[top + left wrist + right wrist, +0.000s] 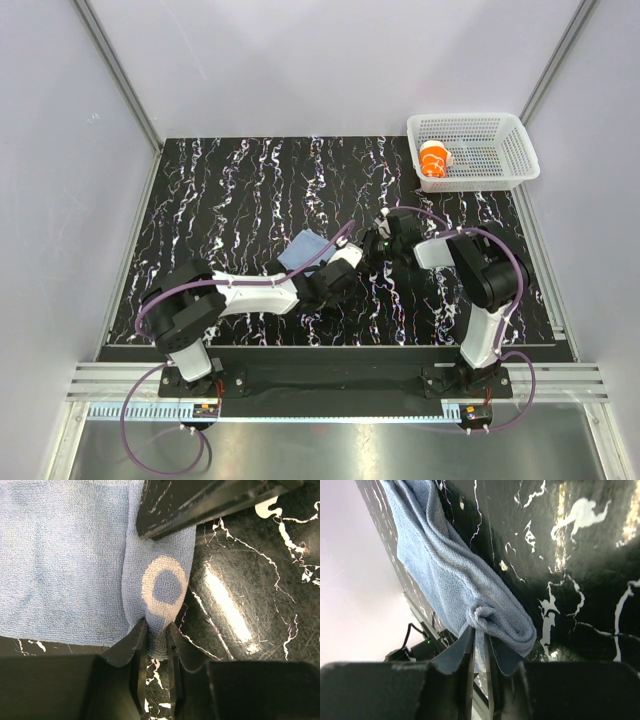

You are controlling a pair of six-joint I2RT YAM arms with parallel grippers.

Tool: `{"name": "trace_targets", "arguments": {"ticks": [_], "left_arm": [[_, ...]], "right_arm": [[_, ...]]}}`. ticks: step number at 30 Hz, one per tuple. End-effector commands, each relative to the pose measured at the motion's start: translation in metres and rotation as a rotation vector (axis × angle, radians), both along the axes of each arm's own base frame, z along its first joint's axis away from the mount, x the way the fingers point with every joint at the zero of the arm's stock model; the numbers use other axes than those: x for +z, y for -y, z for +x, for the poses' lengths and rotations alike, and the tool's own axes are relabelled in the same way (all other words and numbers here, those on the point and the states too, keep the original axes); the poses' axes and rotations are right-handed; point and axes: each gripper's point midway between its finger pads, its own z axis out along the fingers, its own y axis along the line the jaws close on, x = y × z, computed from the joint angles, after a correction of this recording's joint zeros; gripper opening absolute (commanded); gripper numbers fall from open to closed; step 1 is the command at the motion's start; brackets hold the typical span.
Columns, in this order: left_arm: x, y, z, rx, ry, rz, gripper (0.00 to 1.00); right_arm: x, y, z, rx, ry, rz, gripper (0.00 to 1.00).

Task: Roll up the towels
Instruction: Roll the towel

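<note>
A pale blue towel (pixel 303 249) lies mid-table, its right edge folded up into a loose roll. My left gripper (pixel 347 256) is shut on the near end of that roll; its wrist view shows the fold with a white ring print (pixel 165 587) pinched at the gripper (pixel 157 630). From the opposite side my right gripper (pixel 372 243) is shut on the same roll, and in its wrist view the curled end (pixel 505 622) sits just above the gripper (pixel 479 637). An orange towel (pixel 435 160), rolled up, lies in the white mesh basket (pixel 465 118).
The basket stands at the back right corner of the black marbled mat (pixel 230 200). Both grippers face each other within a few centimetres, and a right finger (pixel 200 502) crosses the top of the left wrist view. Grey walls enclose the table.
</note>
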Motion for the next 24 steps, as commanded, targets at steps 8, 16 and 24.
{"name": "trace_targets", "arguments": {"ticks": [8,16,24], "left_arm": [[-0.026,-0.019,-0.035,-0.037,-0.157,0.053,0.04],[-0.012,-0.015,-0.039,-0.044,-0.182,0.032,0.04],[0.005,-0.003,-0.04,-0.058,-0.19,-0.014,0.04]], "right_arm": [[-0.023,0.026,0.031,-0.054,-0.001,-0.097,0.21],[-0.007,0.046,0.049,-0.047,0.056,-0.246,0.22],[0.041,0.072,0.068,-0.06,0.161,-0.363,0.23]]}}
